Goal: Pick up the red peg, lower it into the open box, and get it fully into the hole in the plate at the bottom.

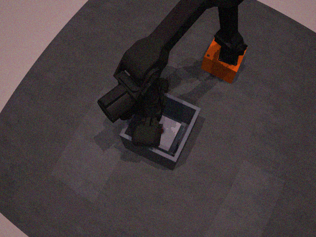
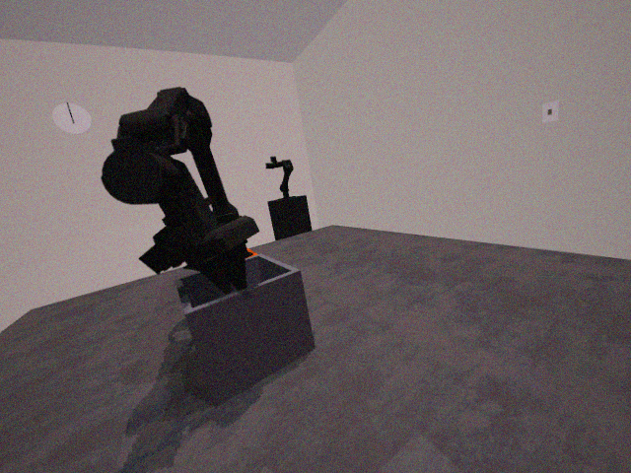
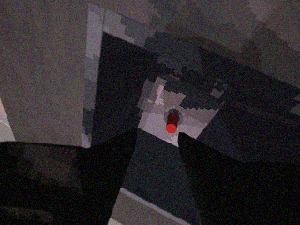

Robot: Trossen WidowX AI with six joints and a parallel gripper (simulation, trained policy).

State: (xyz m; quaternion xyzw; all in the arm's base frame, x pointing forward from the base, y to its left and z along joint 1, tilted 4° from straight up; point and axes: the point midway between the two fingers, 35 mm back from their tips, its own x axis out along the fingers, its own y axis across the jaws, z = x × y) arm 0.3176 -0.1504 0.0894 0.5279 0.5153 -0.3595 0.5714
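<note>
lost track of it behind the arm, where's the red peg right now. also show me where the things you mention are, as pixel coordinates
In the wrist view, the red peg [image 1: 162, 130] [image 3: 172, 123] stands in the hole of the pale plate [image 1: 168, 132] [image 3: 152, 123], inside the box [image 1: 187, 131] [image 2: 249, 336] [image 3: 95, 61].

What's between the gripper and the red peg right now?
Nothing solid shows between them: in the wrist view, only open air separates the gripper from the red peg, standing at the plate's hole.
</note>
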